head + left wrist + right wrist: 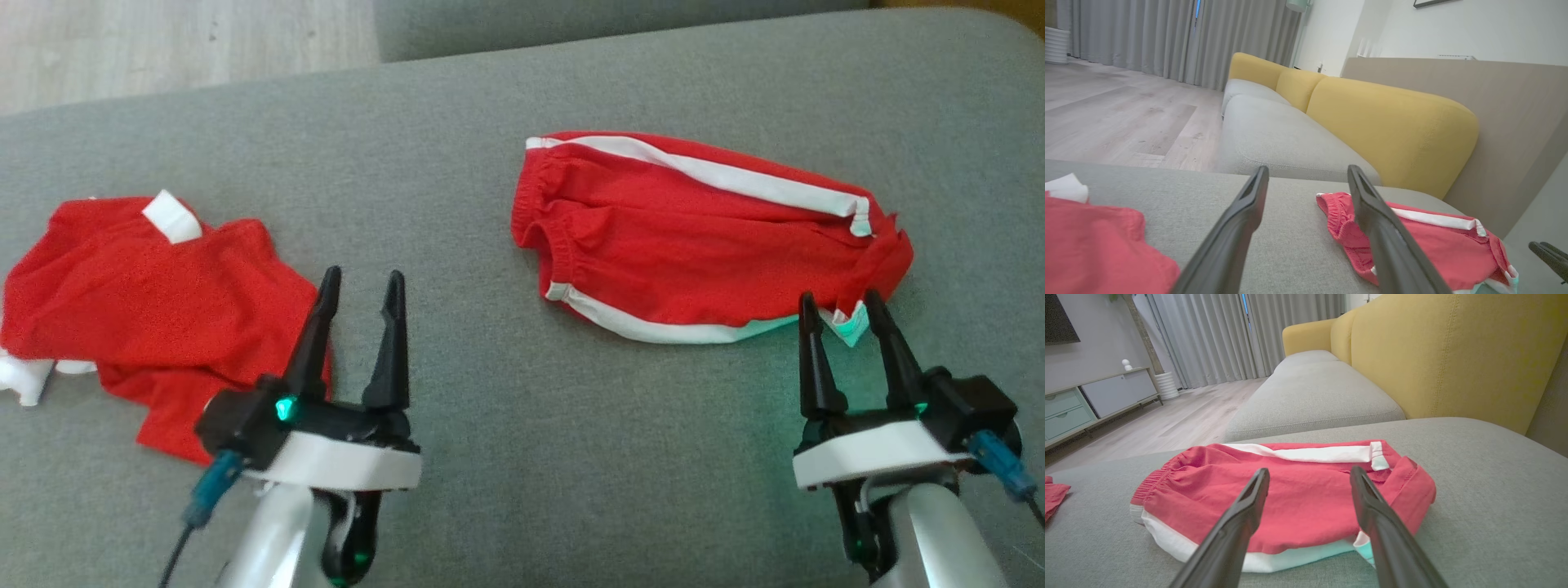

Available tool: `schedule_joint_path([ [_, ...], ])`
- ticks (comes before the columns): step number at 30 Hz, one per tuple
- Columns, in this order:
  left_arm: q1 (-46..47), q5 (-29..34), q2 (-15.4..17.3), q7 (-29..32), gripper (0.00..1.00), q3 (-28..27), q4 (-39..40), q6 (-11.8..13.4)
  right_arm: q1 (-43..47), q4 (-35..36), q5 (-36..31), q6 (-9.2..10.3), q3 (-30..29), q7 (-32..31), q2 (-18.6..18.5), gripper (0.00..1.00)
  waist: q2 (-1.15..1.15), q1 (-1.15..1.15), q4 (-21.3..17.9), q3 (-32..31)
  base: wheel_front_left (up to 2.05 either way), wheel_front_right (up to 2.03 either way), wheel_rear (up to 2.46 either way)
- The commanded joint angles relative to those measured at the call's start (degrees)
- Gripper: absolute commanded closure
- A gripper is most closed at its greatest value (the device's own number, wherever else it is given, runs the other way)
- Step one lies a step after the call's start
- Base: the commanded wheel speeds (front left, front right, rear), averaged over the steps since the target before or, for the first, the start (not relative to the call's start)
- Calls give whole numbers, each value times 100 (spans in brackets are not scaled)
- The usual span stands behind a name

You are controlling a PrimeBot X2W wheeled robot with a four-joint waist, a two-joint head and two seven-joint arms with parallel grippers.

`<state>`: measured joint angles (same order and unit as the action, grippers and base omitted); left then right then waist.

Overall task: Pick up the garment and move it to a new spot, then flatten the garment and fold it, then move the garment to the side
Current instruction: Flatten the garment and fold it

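Observation:
Two red garments lie on the grey sofa cushion. Red shorts with white side stripes lie flat at the right, also seen as shorts and shorts. A crumpled red garment with white trim lies at the left, its edge showing as red cloth. My left gripper is open over bare cushion beside the crumpled garment's right edge, open too in its own view. My right gripper is open at the shorts' near right corner, empty in its own view.
A yellow backrest runs behind the cushion at the right. A second grey seat lies beyond, then wood floor past the cushion's far edge. Bare cushion separates the two garments. The right gripper's finger shows at the left wrist view's edge.

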<state>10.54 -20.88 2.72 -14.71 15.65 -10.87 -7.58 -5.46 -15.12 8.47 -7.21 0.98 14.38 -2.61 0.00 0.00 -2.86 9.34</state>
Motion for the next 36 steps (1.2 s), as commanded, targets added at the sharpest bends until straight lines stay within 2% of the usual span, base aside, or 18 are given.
schedule_joint_path([
  [1, 259, 69, 22, -29, 0, -74, 125, 9, -205, 205, -43, -28, 114, 61, -28, 0, 0, 0, -44, 50, 0, 0, 0],
  [4, 470, 182, 117, -29, 0, 309, -211, 9, -271, 244, -77, -28, 72, 61, -28, 0, 0, 0, -118, 171, 0, 0, 0],
  [8, 968, 143, 256, -29, 0, 1107, -917, 9, -329, 234, -94, -28, 25, 62, -28, 0, 0, 0, -204, 350, 0, 0, 0],
  [14, 1874, -294, 363, 100, 0, 2238, -1938, 9, -483, 269, -96, -28, 82, 62, -27, 0, 0, 0, -386, 634, 0, 0, 0],
  [21, 2603, -640, 385, 70, 0, 2723, -2883, 9, -600, 316, -67, -28, 109, 62, -27, 0, 0, 0, -574, 826, 0, 0, 0],
  [28, 2922, -1023, 384, -5, 0, 3110, -3191, 9, -605, 308, -46, -28, 101, 62, -27, 0, 0, 0, -665, 854, 0, 0, 0],
  [29, 2946, -1074, 388, -11, 21, 3152, -3199, 9, -603, 299, -48, -28, 97, 62, -27, 0, 0, 0, -667, 849, 0, 0, 0],
  [30, 2968, -1121, 392, -17, 60, 3179, -3193, 9, -601, 289, -51, -28, 92, 62, -27, 0, 0, 0, -665, 842, 0, 0, 0],
  [31, 2968, -1121, 392, -17, 60, 3179, -3193, 9, -601, 289, -51, -28, 92, 62, -27, 0, 0, 0, -665, 842, 0, 0, 0],
  [32, 2986, -1166, 399, -21, 100, 3189, -3176, 9, -597, 279, -56, -28, 85, 62, -27, 0, 0, 0, -660, 831, 0, 0, 0],
  [36, 2974, -1223, 464, -27, 100, 3032, -2901, 9, -573, 211, -118, -28, 45, 62, -27, 0, 0, 0, -598, 779, 0, 0, 0],
])
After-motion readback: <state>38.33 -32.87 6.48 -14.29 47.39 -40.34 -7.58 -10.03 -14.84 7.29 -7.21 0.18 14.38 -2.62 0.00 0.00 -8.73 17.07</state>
